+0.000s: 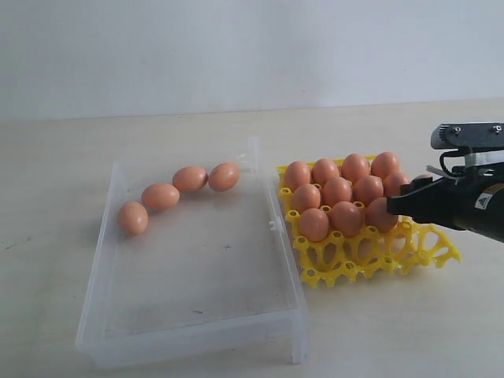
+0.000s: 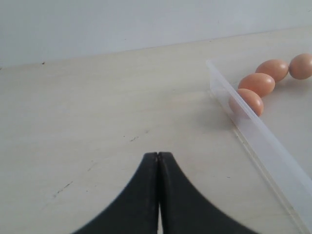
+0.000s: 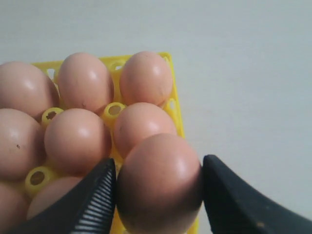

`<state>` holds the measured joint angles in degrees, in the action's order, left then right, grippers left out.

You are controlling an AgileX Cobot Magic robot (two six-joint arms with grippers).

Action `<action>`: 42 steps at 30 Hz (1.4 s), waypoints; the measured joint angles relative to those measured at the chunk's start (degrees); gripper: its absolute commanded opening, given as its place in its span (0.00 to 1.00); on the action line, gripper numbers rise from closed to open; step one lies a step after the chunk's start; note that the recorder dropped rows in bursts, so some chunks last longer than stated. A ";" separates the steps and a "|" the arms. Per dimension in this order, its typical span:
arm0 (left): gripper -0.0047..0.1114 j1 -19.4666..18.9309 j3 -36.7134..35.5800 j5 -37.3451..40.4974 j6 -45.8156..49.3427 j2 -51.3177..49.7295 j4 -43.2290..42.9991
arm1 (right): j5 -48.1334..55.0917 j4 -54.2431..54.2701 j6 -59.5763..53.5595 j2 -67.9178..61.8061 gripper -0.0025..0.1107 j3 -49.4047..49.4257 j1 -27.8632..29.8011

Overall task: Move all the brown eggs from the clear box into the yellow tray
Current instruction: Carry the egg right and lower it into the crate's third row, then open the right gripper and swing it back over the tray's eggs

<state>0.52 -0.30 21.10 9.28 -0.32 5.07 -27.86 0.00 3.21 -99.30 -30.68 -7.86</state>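
At the yellow tray's [image 1: 358, 266] edge farthest from the clear box [image 1: 189, 335], the right gripper [image 3: 158, 163] pinches a brown egg [image 3: 158, 187], seemingly upright, its cup apparently straight below.

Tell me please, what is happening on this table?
The right claw grips one brown egg at the yellow tray, which already carries many eggs. Four more eggs lie in the clear box. The left claw is shut and empty, outside the box.
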 measured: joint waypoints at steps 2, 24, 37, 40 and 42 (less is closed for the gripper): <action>0.04 0.00 0.00 0.00 0.00 0.00 0.00 | 0.00 0.00 0.00 -0.88 0.02 -0.85 0.00; 0.04 0.00 0.00 0.00 0.00 0.00 0.00 | 5.01 -5.03 1.25 4.34 0.20 -2.34 -0.52; 0.04 0.00 0.00 0.00 0.00 0.00 0.00 | 68.48 -1.73 -12.44 -4.21 0.03 -59.63 -25.15; 0.04 0.00 0.00 0.00 0.00 0.00 0.00 | 77.59 -0.81 -26.33 -11.82 0.11 -68.59 -29.08; 0.04 0.00 0.00 0.00 0.00 0.00 0.00 | 80.65 1.38 -29.87 -16.41 0.19 -72.40 -31.03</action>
<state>0.52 -0.30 21.10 9.28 -0.32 5.07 52.79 1.38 -26.65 -115.71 -103.08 -38.89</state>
